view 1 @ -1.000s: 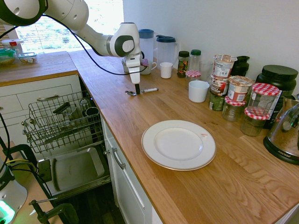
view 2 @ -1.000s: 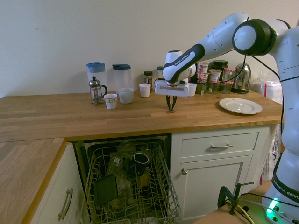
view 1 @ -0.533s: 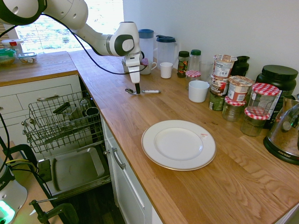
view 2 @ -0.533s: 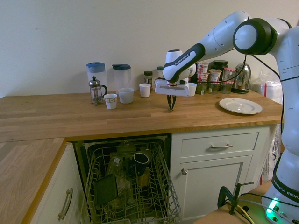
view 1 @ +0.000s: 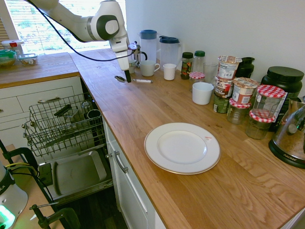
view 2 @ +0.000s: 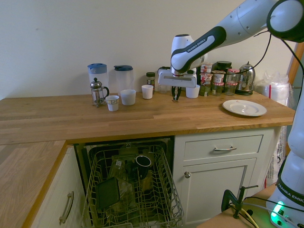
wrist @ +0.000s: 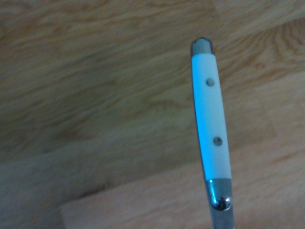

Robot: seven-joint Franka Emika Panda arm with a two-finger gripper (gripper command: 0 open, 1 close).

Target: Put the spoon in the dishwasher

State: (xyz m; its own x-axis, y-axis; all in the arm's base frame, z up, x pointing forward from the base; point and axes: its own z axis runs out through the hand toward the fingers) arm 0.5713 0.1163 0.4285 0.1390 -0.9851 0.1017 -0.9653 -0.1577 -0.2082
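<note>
Plate (view 1: 182, 148) and kettle (view 1: 291, 136) are sitting nearest to us in the first exterior view, the white plate lying flat on the wooden table (view 1: 190, 200) and the kettle standing at the right. Left of the table and lower down, we are seeing the dishwasher (view 1: 78, 176) standing open. Its wire rack (view 1: 57, 136) is holding a dark mug (view 2: 142, 164) and a dark, squarish item (view 2: 108, 193).

Farther along the table, jars with checked lids (view 1: 259, 117) and printed cups (view 1: 225, 76) are standing in a cluster along the wall, a black-lidded tub (view 1: 282, 81) behind them. We are seeing a white bowl (view 1: 202, 93) standing just beside the cluster.

Beyond the plate, we are watching the white arm (view 1: 107, 26) reaching down over the table. Its jaws are closing firmly on the spoon (view 1: 143, 81), gripping it between the metal bowl and the whitish handle. We are seeing that the spoon is lifted clear of the wood.

Past it, white cups (view 1: 169, 72) and a French press (view 1: 136, 53) are standing near two lidded pitchers (view 1: 169, 51). Farthest off, we are seeing daylight coming through a window (view 1: 81, 24).
</note>
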